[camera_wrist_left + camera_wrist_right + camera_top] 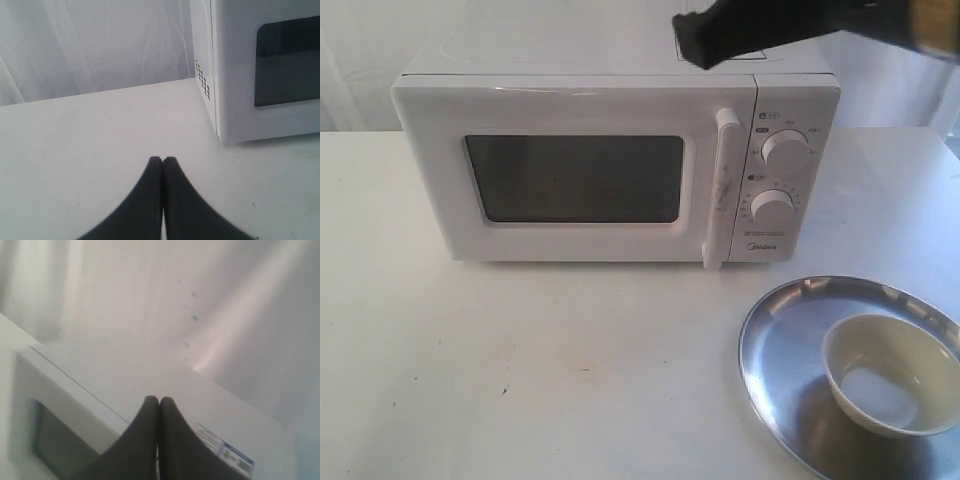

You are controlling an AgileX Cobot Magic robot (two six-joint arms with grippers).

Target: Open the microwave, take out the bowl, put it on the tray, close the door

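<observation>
The white microwave (610, 170) stands at the back of the table with its door (570, 180) flush with the front and the bar handle (724, 190) upright. The cream bowl (890, 372) sits in the silver tray (780, 370) at the front right. My right gripper (688, 45) hangs shut above the microwave's top (150, 375), near the door's handle side; its tips (159, 400) hold nothing. My left gripper (163, 160) is shut and empty over bare table, left of the microwave's side (202, 75). It does not show in the exterior view.
Two round dials (786, 150) sit on the microwave's control panel. A blue-and-white label (225, 447) lies on its top. A white curtain (90, 45) hangs behind the table. The tray runs off the exterior view's lower right edge.
</observation>
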